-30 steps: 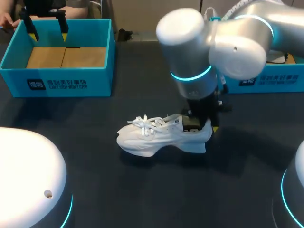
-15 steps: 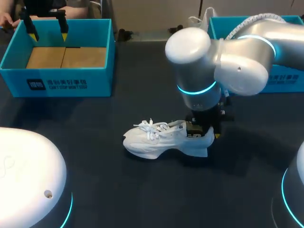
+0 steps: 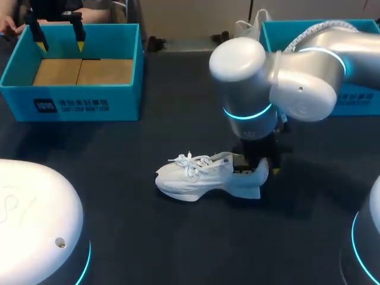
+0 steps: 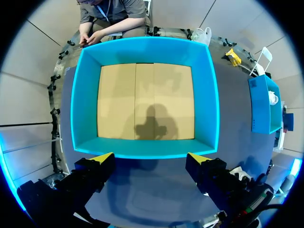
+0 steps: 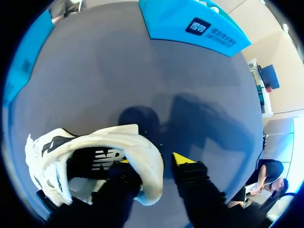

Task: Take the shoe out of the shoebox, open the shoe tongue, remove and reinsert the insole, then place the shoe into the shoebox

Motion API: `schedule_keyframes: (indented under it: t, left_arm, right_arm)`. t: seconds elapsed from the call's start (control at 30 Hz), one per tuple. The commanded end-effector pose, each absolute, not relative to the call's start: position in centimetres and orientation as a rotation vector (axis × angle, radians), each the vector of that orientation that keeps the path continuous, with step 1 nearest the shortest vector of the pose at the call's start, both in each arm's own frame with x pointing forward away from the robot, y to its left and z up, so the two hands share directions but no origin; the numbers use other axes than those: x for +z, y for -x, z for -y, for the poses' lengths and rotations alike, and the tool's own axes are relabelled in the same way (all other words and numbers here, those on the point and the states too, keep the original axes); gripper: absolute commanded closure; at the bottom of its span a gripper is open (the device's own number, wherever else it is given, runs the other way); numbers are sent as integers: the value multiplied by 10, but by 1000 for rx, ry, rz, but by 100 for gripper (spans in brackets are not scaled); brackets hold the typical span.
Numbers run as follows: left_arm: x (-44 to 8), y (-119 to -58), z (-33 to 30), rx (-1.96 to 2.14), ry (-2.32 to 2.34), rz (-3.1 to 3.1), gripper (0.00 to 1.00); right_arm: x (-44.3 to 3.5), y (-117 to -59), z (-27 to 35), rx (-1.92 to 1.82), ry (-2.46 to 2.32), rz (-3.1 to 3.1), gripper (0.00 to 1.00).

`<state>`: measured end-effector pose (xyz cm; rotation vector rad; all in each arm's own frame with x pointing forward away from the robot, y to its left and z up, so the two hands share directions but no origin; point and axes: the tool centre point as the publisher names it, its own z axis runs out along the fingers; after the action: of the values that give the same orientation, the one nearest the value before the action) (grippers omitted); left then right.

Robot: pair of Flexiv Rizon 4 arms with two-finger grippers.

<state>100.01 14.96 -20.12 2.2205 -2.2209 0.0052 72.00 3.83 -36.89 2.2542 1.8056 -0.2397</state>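
A white laced shoe (image 3: 202,178) lies on its sole on the dark table, toe toward my left. My right gripper (image 3: 258,168) points down at a slight tilt over its heel. In the right wrist view the heel collar of the shoe (image 5: 118,142) sits between the fingers of the right gripper (image 5: 152,161): one finger is inside the shoe, and the other finger (image 5: 183,161) stands outside with a dark gap to the heel, so it is open. My left gripper (image 3: 59,35) hangs open over the blue shoebox (image 3: 71,101) at the far left. The left wrist view has the left gripper (image 4: 149,159) above that shoebox (image 4: 147,47), whose cardboard floor is bare.
A second blue box (image 3: 356,95) stands at the far right, also seen ahead of the right gripper as a blue box (image 5: 190,23). Dark tabletop (image 3: 119,225) lies around the shoe. White rounded arm bases sit at the near corners.
My right arm carried the shoe's heel a little to the right and toward the near edge, then its fingers spread off the heel. The left arm kept still.
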Motion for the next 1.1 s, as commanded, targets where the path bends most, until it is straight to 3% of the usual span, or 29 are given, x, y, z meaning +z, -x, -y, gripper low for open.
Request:
schedule_keyframes:
  t: [0.03, 0.1, 0.2, 0.27, 0.67, 0.83, 1.1]
  left_arm:
    - [-201, -1000, -150, 3, -2221, 2221, 0]
    - [-201, -1000, -150, 3, -2221, 2221, 0]
    - [-201, -1000, -150, 3, -2221, 2221, 0]
    - [-201, -1000, -150, 3, -2221, 2221, 0]
    - [-201, -1000, -150, 3, -2221, 2221, 0]
    - [-201, -1000, -150, 3, -2221, 2221, 0]
    - [-201, -1000, -150, 3, -2221, 2221, 0]
  right_arm:
    - [-361, -719, -35, -223, -2261, -1817, 35]
    - [-356, -718, -37, -217, -2254, -1836, 33]
    - [-346, -715, -40, -202, -2238, -1875, 19]
    - [-338, -713, -42, -177, -2230, -1924, 0]
    - [-298, -718, -48, -63, -1966, -2209, 0]
    - [-284, -717, -55, -35, -1518, -2474, 0]
    - [-285, -718, -53, -97, -1496, -2484, 0]
